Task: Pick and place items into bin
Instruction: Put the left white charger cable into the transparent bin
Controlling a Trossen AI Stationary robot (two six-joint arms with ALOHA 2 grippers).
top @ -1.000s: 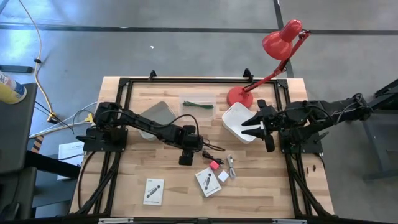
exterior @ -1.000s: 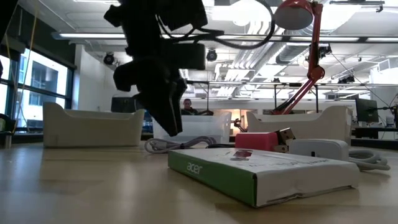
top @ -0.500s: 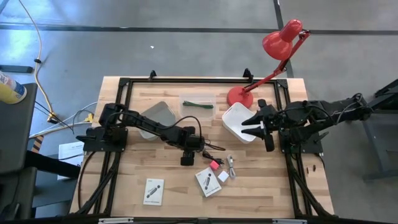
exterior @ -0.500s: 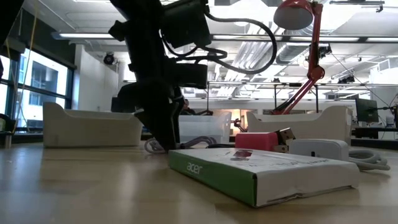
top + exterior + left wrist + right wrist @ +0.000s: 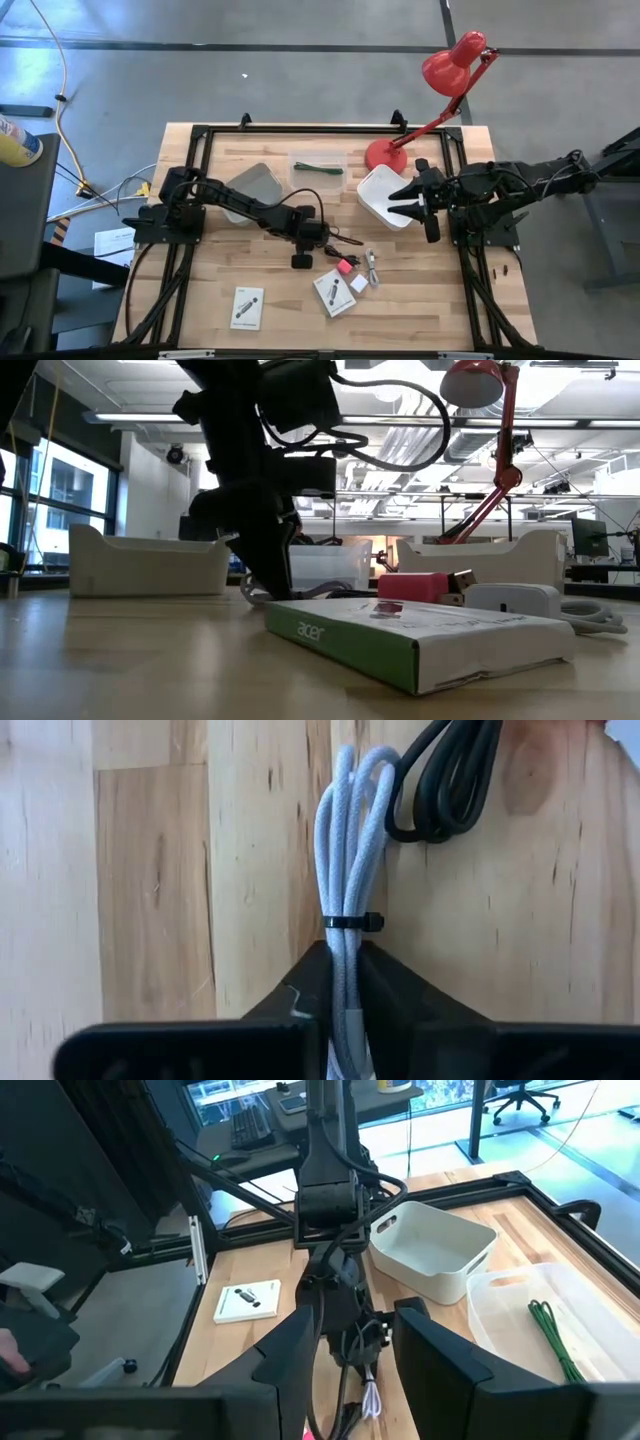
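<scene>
Your left gripper (image 5: 345,982) clamped on white cable bundle (image 5: 345,870), mid-table beside black cable (image 5: 445,780). Right gripper (image 5: 412,200) waits, fingers apart, over white bin (image 5: 378,190). Green cable (image 5: 318,167) already in clear tray (image 5: 300,160); cards (image 5: 334,292), pink piece (image 5: 345,265) left.

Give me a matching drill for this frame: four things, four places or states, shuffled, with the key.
Things:
1. white cable
2. green cable
3. right gripper
4. red lamp

Places or states:
A. base stands on the far edge of the table, by the white bin
B. lies in the clear tray
C. hovers open over the white bin
D. pinched between the fingers of the left gripper

Pairs: 1-D, 2-B, 3-C, 4-A
</scene>
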